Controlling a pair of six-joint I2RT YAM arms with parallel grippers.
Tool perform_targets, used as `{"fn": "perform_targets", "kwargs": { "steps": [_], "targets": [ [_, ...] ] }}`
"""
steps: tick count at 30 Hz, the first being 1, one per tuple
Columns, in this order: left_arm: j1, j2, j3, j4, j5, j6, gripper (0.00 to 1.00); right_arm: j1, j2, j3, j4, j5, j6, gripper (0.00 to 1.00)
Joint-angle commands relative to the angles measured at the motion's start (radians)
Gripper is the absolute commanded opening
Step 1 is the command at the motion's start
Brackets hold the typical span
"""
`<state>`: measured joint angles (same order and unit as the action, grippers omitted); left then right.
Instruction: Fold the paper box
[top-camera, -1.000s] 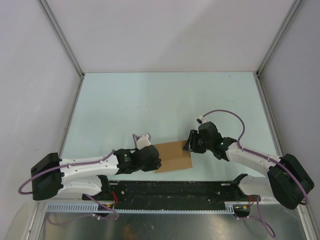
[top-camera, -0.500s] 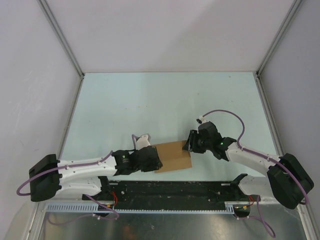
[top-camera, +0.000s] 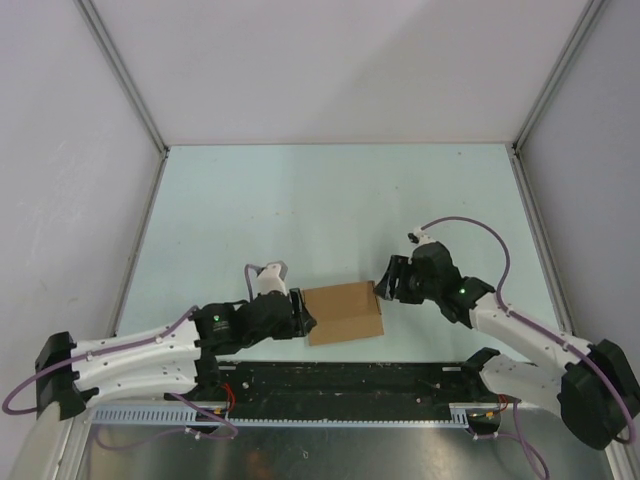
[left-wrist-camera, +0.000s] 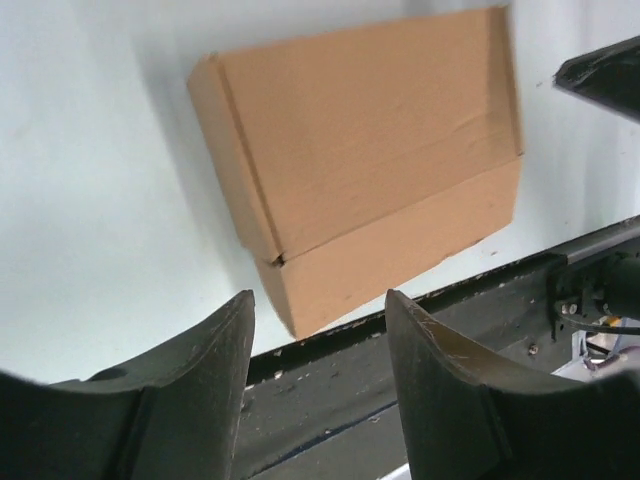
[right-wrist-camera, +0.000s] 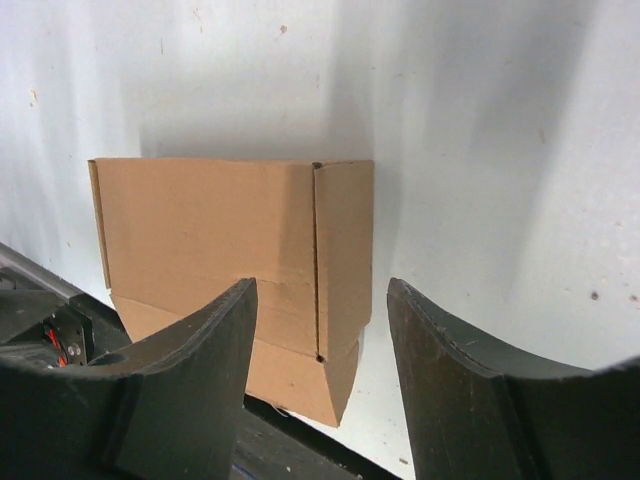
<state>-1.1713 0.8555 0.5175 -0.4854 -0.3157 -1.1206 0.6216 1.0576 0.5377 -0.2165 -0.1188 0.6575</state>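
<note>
The paper box (top-camera: 343, 312) is a closed brown cardboard box lying flat on the pale table near the front edge. It also fills the upper part of the left wrist view (left-wrist-camera: 370, 190) and the left half of the right wrist view (right-wrist-camera: 225, 245). My left gripper (top-camera: 301, 314) sits just off the box's left end, open, with nothing between its fingers (left-wrist-camera: 318, 312). My right gripper (top-camera: 386, 282) stands off the box's far right corner, open and empty (right-wrist-camera: 320, 295). Neither gripper touches the box.
A black rail (top-camera: 340, 385) runs along the table's near edge just below the box. Grey walls and metal frame posts (top-camera: 140, 120) bound the pale table (top-camera: 330, 200) on three sides.
Both grippers have opened and drawn back from the box ends, the left one leftward, the right one rightward. The box has stayed where it was.
</note>
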Motion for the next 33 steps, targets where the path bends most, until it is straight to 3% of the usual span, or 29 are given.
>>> {"fn": "perform_targets", "kwargs": {
  "steps": [1, 5, 9, 15, 20, 25, 33],
  "targets": [
    [0.043, 0.019, 0.179, -0.015, -0.135, 0.283, 0.58, -0.013, -0.093, 0.033, -0.116, 0.042, -0.041, 0.59],
    [0.185, 0.192, 0.414, -0.001, -0.099, 0.525, 0.54, -0.011, -0.172, 0.034, -0.198, 0.051, -0.019, 0.53],
    [0.321, 0.438, 0.556, 0.057, 0.015, 0.695, 0.52, 0.004, -0.246, 0.033, -0.28, 0.048, 0.03, 0.44],
    [0.357, 0.703, 0.754, 0.053, 0.062, 0.82, 0.49, 0.084, -0.288, 0.034, -0.403, 0.053, 0.125, 0.27],
    [0.383, 0.83, 0.783, 0.05, 0.099, 0.825, 0.47, 0.196, -0.314, 0.036, -0.428, 0.082, 0.194, 0.12],
    [0.383, 0.85, 0.75, 0.051, 0.193, 0.818, 0.43, 0.273, -0.283, 0.036, -0.353, 0.077, 0.203, 0.08],
    [0.366, 0.765, 0.573, 0.064, 0.257, 0.76, 0.42, 0.299, -0.162, 0.034, -0.288, 0.107, 0.209, 0.08]
  ]
}}
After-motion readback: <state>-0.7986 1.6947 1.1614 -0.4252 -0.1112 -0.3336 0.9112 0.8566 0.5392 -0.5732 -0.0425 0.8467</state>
